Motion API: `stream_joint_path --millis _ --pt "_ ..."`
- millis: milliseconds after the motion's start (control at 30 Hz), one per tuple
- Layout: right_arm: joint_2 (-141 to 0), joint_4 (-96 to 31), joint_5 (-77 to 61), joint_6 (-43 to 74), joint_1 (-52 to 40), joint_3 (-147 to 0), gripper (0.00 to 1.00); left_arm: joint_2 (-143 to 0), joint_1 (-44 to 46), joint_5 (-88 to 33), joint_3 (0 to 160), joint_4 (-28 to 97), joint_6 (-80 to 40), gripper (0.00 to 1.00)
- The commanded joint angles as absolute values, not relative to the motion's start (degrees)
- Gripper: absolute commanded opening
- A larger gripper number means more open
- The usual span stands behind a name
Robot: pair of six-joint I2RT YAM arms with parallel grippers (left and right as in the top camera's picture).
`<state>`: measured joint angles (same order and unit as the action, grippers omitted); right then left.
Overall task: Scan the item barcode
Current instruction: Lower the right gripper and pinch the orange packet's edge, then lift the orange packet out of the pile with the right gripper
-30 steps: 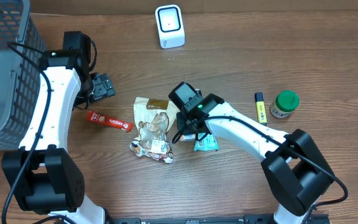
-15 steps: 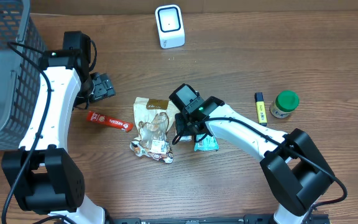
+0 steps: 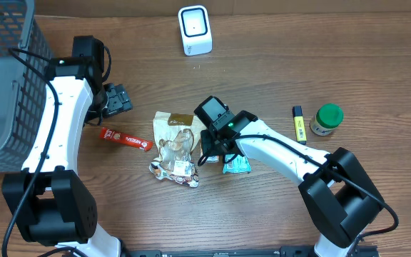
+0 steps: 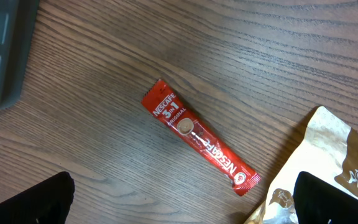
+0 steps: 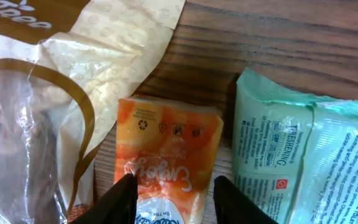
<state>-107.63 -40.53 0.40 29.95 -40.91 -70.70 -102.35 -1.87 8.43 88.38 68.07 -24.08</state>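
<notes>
Your right gripper widened its jaws astride the orange sachet; I couldn't tell if it gripped, so scanning waited; your left gripper hung wide open, empty

- Orange sachet: lower end cut off by the right wrist view's bottom edge. Whether it is pinched by the right gripper cannot be told.
- Green packet: cropped at right and bottom.
- Snack bag: cropped at left and top.
- Left gripper: only two dark fingertips shown, cut off at the bottom corners.
- Basket: cropped by the overhead view's left edge.
</notes>
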Motion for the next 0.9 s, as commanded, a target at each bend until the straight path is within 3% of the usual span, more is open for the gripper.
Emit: stream_joint_path --millis 0,867 --pt "-106.6 -40.3 -0.1 30.0 -40.7 -70.1 0.41 -102.3 -1.5 9.0 89.2 68.1 -24.5 1.00" --pt "-106.6 -39.4 -7.6 31.7 -36.7 -67.9 0.31 -102.3 -1.5 9.0 89.2 68.1 -24.4 1.00"
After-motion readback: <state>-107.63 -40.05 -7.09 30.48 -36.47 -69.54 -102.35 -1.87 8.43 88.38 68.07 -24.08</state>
